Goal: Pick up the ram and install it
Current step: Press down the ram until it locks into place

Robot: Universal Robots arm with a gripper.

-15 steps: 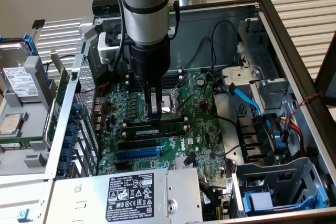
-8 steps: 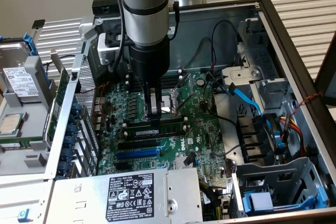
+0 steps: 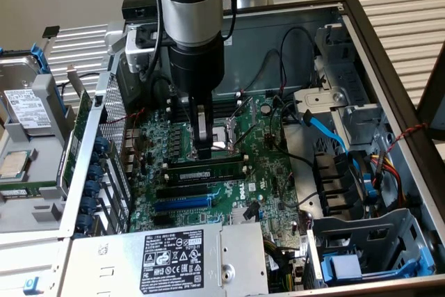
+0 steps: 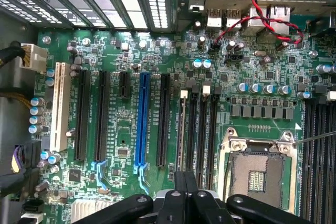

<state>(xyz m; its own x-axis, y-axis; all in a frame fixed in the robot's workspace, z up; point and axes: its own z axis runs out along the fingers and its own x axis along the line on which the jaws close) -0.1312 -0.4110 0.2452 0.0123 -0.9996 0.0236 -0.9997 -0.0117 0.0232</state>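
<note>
In the exterior view the gripper (image 3: 203, 145) stands over the motherboard (image 3: 271, 179) middle, directly above the ram (image 3: 206, 171), which lies lengthwise in a slot, long axis toward the exterior view's left and right

In the wrist view I cannot tell the fingers' state

Even soft daylight, case interior shadowed, bright glare through vent grille, foreground fingers (image 4: 184, 203) blurred
</note>
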